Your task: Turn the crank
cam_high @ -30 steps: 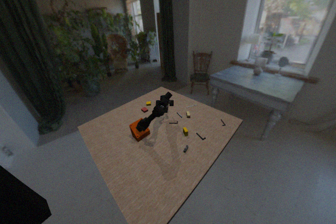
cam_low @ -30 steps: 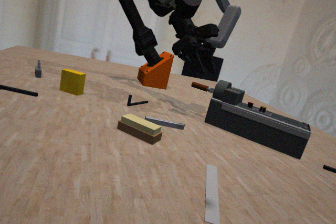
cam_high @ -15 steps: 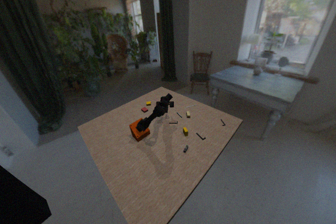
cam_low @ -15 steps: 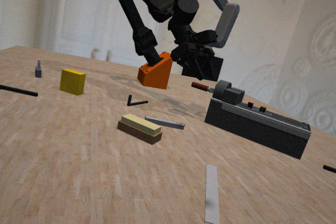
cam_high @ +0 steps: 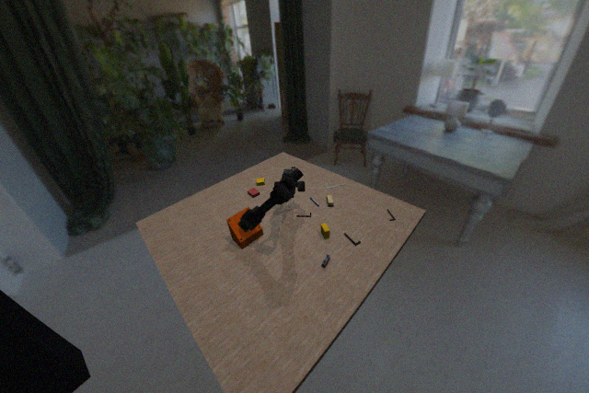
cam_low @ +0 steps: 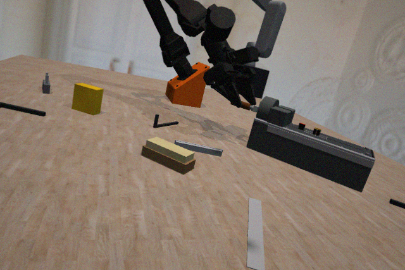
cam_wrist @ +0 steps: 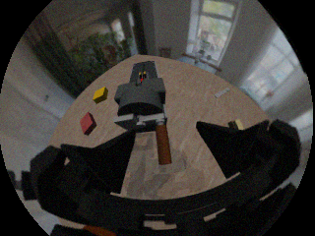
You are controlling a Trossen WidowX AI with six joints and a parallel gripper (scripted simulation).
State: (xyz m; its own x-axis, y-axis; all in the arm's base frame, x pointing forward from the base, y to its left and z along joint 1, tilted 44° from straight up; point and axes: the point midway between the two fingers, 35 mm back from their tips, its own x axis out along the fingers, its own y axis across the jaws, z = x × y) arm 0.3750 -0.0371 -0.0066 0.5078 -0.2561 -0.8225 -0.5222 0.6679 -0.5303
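Note:
The dark grey machine stands on the table. Its crank carries a brown handle on the end facing the arm. The slide's red pointer sits on the crank side of the brass zero marks, with a gap between them. My gripper is open and empty. Its fingertips are down at the handle, with the handle between the spread fingers in the wrist view. In the top view the arm hides the machine almost entirely.
A yellow block and a red block lie beside the machine. Across from them are a cream-and-brown block, a grey bar, a flat strip and another yellow block.

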